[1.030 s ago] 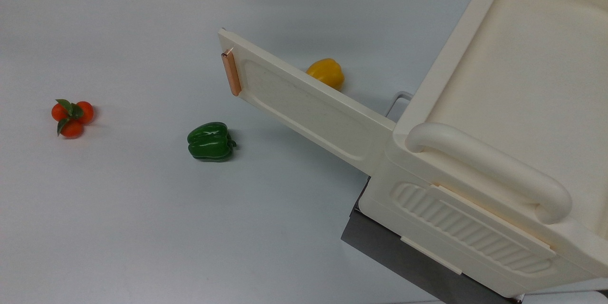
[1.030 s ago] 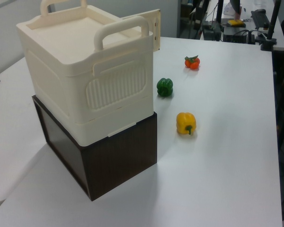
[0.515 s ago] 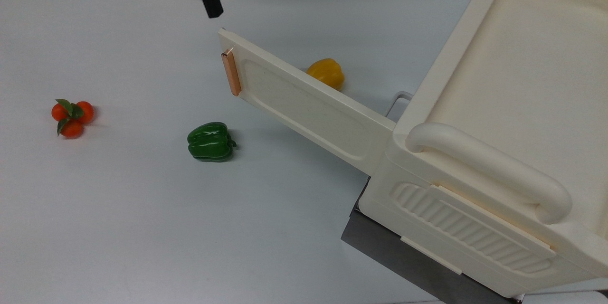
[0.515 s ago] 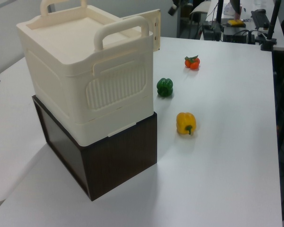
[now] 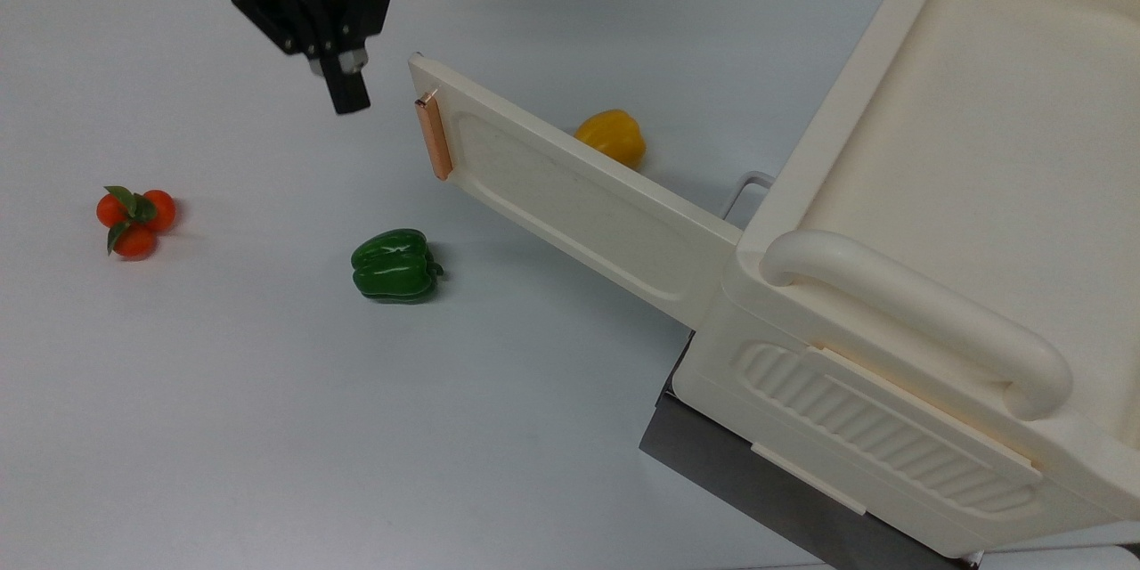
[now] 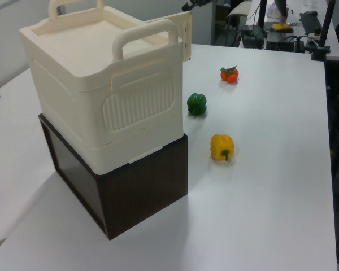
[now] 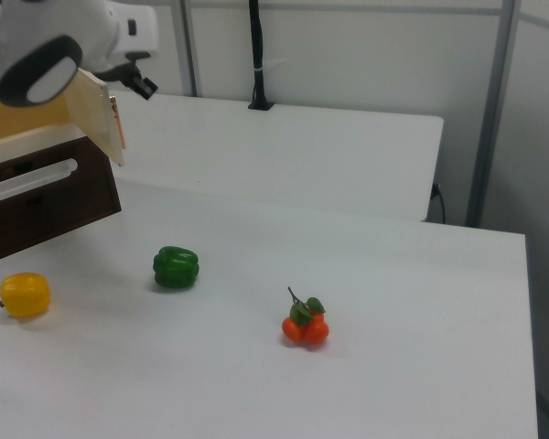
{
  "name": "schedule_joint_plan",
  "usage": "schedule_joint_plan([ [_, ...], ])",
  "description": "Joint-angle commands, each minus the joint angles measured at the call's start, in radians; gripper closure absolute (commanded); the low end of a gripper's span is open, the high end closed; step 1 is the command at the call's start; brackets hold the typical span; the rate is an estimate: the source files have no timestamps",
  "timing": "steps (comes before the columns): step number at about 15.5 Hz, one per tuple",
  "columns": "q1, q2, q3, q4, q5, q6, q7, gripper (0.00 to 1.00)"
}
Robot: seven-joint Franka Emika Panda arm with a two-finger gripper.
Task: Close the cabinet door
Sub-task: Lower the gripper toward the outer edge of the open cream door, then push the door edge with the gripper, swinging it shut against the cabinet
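The door (image 5: pixel 570 200) stands wide open from the cabinet (image 5: pixel 935 285). The pincer (image 5: pixel 346 93) hangs near the door's copper handle (image 5: pixel 434 139), not touching, holding nothing; it is shut.

The cabinet door (image 5: pixel 570 196) hides part of the yellow pepper (image 5: pixel 613 135) behind it. The cabinet (image 5: pixel 935 285) runs off the top view's right edge. The gripper (image 5: pixel 346 93) is cut off above the door.
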Motion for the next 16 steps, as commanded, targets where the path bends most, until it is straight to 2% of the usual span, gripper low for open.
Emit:
schedule_joint_plan([
  [1,0.014,0.062,0.006,-0.001,0.050,0.111,0.012,1.00],
  [4,0.025,0.078,0.014,-0.004,0.048,0.118,0.012,1.00],
  [8,0.028,0.079,0.051,-0.024,0.046,0.109,0.009,1.00],
  [16,0.030,0.035,0.066,-0.041,0.031,-0.118,0.005,1.00],
])
